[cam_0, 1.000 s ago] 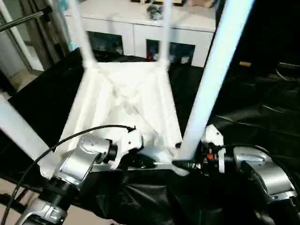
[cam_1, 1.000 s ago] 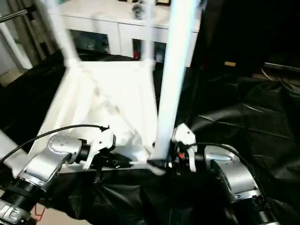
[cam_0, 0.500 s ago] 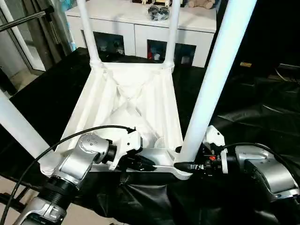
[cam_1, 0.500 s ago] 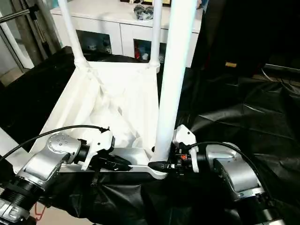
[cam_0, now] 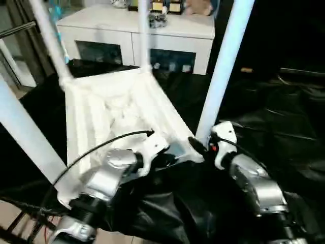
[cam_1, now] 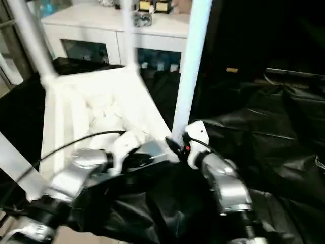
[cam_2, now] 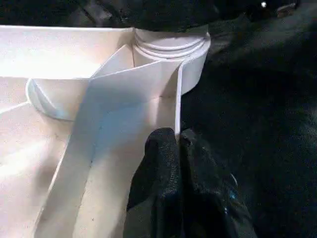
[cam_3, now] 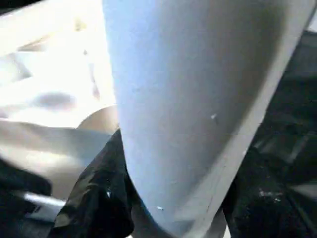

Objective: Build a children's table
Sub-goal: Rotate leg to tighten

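Four long white tubular legs rise from the corners of the white plastic tabletop point(cam_0: 114, 109), which lies upside down on a desk point(cam_0: 284, 117) draped in crinkled, glossy black sheeting. Its underside faces up: a shallow rectangular tray shape crossed by thin moulded ribs that run diagonally from the rim. The near right leg point(cam_0: 221, 71) is a smooth round tube standing in its corner socket point(cam_2: 171, 47), a short round collar with stepped rings at its lip. The near left leg point(cam_0: 23, 132) slants up and out of view at the left edge, and the two far legs point(cam_1: 129, 33) stand at the back corners. The left pincer point(cam_2: 176, 148) has its two matte black fingers pressed together on a thin upright rib of the tabletop just beside that socket. The right pincer point(cam_3: 173, 198) is clamped around the base of the near right leg, one rubbery black finger point(cam_3: 96, 198) on each side of the pale tube. Both silver forearms reach in from the near edge, a black cable point(cam_0: 101, 147) arcing over the left one. Behind the desk stands a white cabinet point(cam_0: 172, 38) with dark glass doors and small objects on top.
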